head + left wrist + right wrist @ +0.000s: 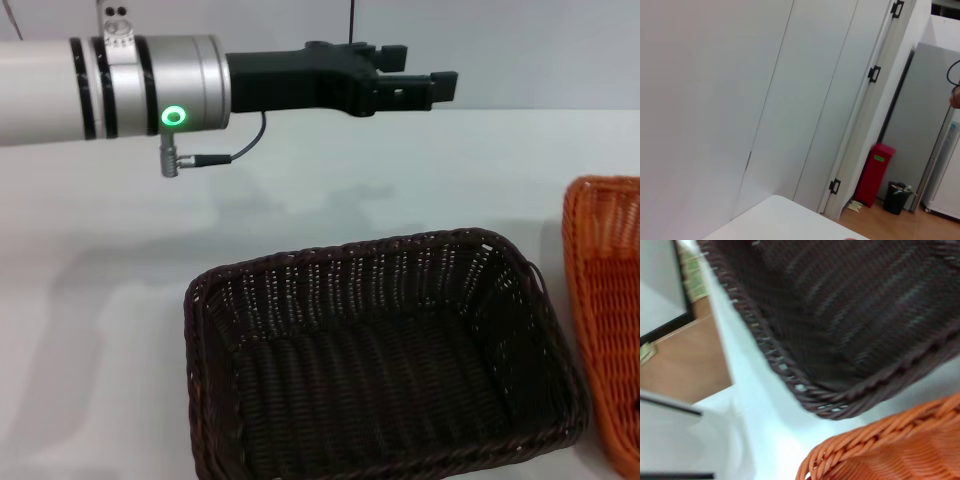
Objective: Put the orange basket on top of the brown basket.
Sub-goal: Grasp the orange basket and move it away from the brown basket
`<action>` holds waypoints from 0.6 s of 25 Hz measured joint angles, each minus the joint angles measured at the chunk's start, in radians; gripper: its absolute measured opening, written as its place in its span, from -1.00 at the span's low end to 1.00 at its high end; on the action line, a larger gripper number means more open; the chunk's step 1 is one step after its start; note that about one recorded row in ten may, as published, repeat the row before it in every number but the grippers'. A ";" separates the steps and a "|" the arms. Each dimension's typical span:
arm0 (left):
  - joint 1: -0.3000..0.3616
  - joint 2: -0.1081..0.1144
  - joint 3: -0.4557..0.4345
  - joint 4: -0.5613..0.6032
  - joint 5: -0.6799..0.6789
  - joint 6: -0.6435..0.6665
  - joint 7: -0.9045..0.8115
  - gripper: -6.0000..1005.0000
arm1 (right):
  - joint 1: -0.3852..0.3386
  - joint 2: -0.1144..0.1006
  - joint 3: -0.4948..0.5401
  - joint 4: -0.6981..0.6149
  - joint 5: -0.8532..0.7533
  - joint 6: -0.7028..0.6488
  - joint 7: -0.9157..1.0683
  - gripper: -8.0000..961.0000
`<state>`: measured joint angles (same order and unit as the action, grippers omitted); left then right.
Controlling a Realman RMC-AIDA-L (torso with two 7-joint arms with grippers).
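Observation:
The brown basket (340, 250) stands empty on the white table, low in the middle of the head view. To its right, a narrow gap away, the orange basket (600, 260) is cut off by the picture edge. My left gripper (425, 72) hovers high above the table behind the brown basket, open and holding nothing. The right wrist view looks down on a corner of the brown basket (805, 390), with the orange basket's braided rim (880, 435) just beside it. My right gripper does not show in any view.
The white table (120, 300) stretches left of and behind the baskets. The left wrist view faces away toward white cabinet doors (830, 100), a red bin (875, 172) and a table corner (780, 220). A wooden floor (685, 360) lies beyond the table edge.

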<state>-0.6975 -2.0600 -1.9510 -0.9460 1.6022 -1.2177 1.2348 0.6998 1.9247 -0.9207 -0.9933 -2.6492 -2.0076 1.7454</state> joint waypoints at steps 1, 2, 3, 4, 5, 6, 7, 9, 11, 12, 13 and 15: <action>-0.016 0.001 -0.001 0.010 0.000 0.008 0.001 0.70 | 0.008 0.006 -0.023 0.000 0.000 -0.027 -0.001 0.28; -0.021 0.001 -0.001 0.014 0.000 0.010 0.001 0.70 | 0.008 0.006 -0.023 0.000 0.000 -0.027 -0.001 0.28; -0.025 0.001 -0.001 0.016 0.000 0.013 0.001 0.70 | 0.016 0.017 -0.049 -0.001 0.000 -0.058 -0.007 0.28; -0.025 0.001 -0.001 0.016 0.000 0.013 0.001 0.70 | 0.016 0.017 -0.049 -0.001 0.000 -0.058 -0.007 0.28; -0.029 0.001 -0.001 0.020 0.000 0.018 0.001 0.70 | 0.019 0.023 -0.057 0.001 0.001 -0.074 -0.016 0.28; -0.037 0.002 -0.002 0.029 0.000 0.035 0.002 0.70 | 0.024 0.030 -0.064 0.003 0.003 -0.095 -0.029 0.28; -0.038 0.002 -0.002 0.031 0.000 0.037 0.002 0.70 | 0.029 0.040 -0.068 0.006 0.003 -0.119 -0.047 0.28; -0.042 0.001 -0.002 0.043 -0.001 0.048 0.006 0.70 | 0.034 0.054 -0.065 0.008 0.004 -0.158 -0.077 0.28; -0.043 0.001 -0.003 0.048 -0.001 0.055 0.008 0.70 | 0.037 0.054 -0.057 0.008 0.017 -0.176 -0.095 0.28; -0.043 0.001 -0.003 0.050 -0.001 0.058 0.009 0.70 | 0.038 0.046 -0.050 0.008 0.031 -0.176 -0.098 0.28; -0.044 0.001 -0.003 0.051 -0.001 0.062 0.009 0.70 | 0.038 0.020 -0.022 0.008 0.072 -0.176 -0.102 0.28; -0.045 0.000 -0.003 0.054 -0.002 0.065 0.009 0.70 | 0.038 0.001 0.010 0.006 0.095 -0.174 -0.104 0.28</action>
<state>-0.7425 -2.0595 -1.9542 -0.8917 1.6004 -1.1525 1.2439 0.7373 1.9257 -0.9110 -0.9871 -2.5539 -2.1815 1.6418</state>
